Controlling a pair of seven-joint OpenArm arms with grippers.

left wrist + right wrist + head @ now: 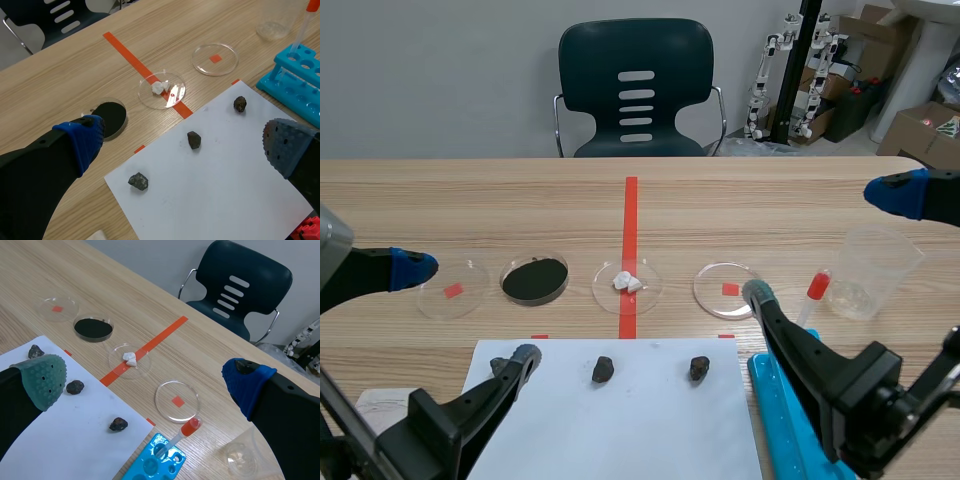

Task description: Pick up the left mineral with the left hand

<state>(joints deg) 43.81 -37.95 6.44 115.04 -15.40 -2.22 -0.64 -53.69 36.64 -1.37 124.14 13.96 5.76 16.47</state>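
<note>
While the left gripper stands open, the left mineral lies untouched on the white sheet, between its fingers and nearer the blue-padded one. We see 1 dish of black powder and 1 dish of white lumps. In the scene view, a finger partly hides the mineral. We cannot resolve its long axis.

Hovering well above the tabletop with left arm and right arm, both sets of jaws spread wide, gripping nothing.

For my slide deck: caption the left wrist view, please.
Open left claw hovering over the paper sheet, left mineral lying untouched below it.
</note>
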